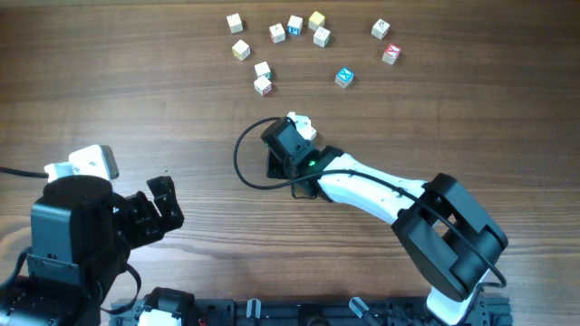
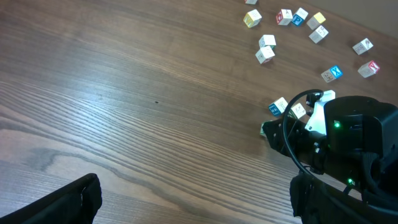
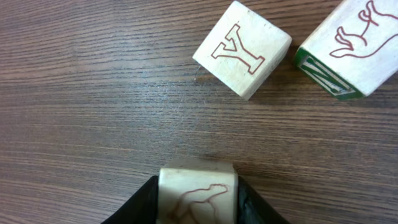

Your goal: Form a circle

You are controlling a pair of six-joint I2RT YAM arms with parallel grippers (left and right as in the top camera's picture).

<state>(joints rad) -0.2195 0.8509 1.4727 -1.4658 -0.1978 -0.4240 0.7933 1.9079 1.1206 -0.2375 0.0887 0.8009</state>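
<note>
My right gripper (image 1: pixel 292 129) reaches to the table's middle and is opening around a pale wooden cube (image 3: pixel 198 186) with a red outline drawing, which rests on the wood between its fingers (image 3: pixel 140 205). Just ahead lie a cube with a red Y (image 3: pixel 244 50) and a cube with a green side (image 3: pixel 348 43). In the left wrist view this small group (image 2: pixel 298 111) includes a blue-faced cube (image 2: pixel 274 109). The arm hides part of it, so I cannot tell whether it closes into a circle. My left gripper (image 1: pixel 156 210) hangs open at the lower left, with nothing between its fingers (image 2: pixel 74 199).
Several loose letter cubes lie scattered along the far side: a pair (image 1: pixel 263 77), a blue-faced one (image 1: pixel 344 77), a red-faced one (image 1: pixel 391 53) and a yellow one (image 1: pixel 316 19). A black cable (image 1: pixel 240 158) loops beside the right wrist.
</note>
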